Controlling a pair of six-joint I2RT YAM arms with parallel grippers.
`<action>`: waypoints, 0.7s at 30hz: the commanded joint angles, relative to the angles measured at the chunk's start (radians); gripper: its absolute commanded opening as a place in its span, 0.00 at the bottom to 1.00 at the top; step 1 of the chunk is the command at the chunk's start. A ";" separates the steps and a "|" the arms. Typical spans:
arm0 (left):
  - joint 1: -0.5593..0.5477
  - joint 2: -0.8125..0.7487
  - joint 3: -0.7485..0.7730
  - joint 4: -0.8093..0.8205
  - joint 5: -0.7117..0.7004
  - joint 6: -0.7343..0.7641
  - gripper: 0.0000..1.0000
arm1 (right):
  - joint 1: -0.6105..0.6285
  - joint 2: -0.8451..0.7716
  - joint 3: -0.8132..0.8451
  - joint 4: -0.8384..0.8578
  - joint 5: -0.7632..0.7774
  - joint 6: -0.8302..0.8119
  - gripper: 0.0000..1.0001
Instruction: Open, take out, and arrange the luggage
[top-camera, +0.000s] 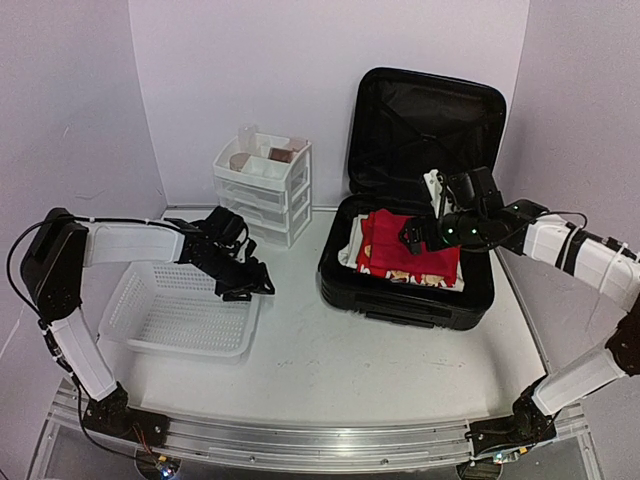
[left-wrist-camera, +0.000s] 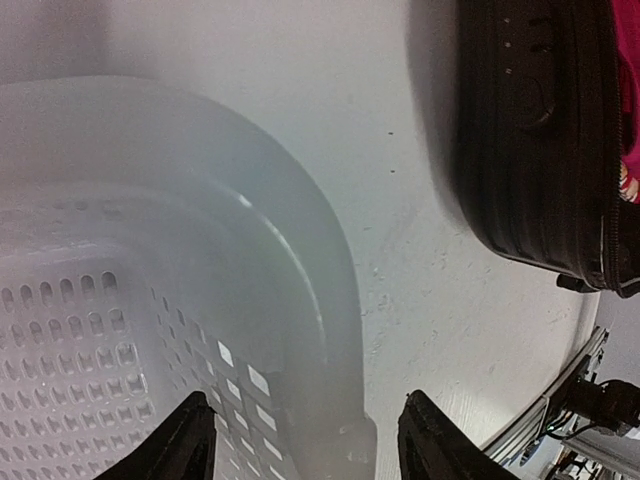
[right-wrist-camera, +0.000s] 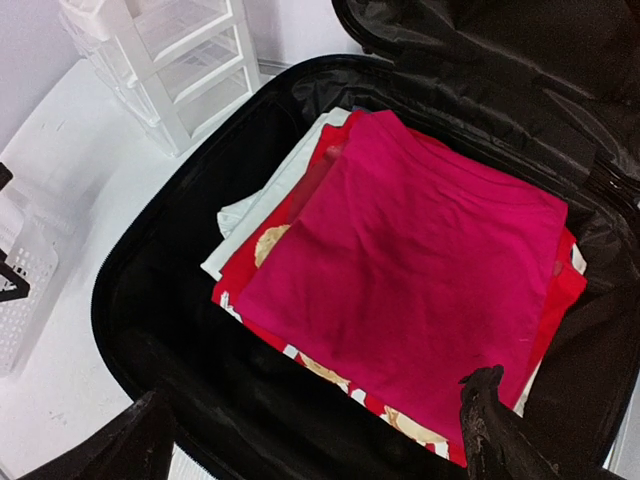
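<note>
The luggage (top-camera: 400, 300) lies open at the back right, its lid leaning on the wall. Folded clothes fill the lower half: a pink garment (right-wrist-camera: 420, 260) on top, a red patterned one and a white one under it. My right gripper (top-camera: 412, 237) hovers over these clothes, open and empty. In the right wrist view its fingertips (right-wrist-camera: 488, 410) stand wide apart, the left one by the near wall of the luggage (right-wrist-camera: 200, 180), the right one over the pink garment's edge. My left gripper (top-camera: 250, 288) is at the right corner of the white mesh basket (top-camera: 160, 310). Its jaws (left-wrist-camera: 310, 450) straddle the basket's rim (left-wrist-camera: 330, 330), with a gap on each side.
A small white drawer unit (top-camera: 265, 190) stands at the back between the basket and the luggage. The black shell of the luggage (left-wrist-camera: 530, 130) lies beyond the basket, across a strip of bare table. The metal rail (top-camera: 300, 440) runs along the near edge.
</note>
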 joint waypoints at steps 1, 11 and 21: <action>-0.063 0.044 0.092 0.098 0.030 -0.042 0.62 | -0.011 -0.050 -0.016 -0.002 0.040 -0.012 0.98; -0.095 0.148 0.194 0.194 0.099 -0.078 0.65 | -0.032 -0.062 -0.040 -0.022 0.025 0.001 0.98; -0.136 0.157 0.247 0.257 0.199 -0.046 0.83 | -0.060 -0.082 -0.056 -0.032 0.012 0.007 0.98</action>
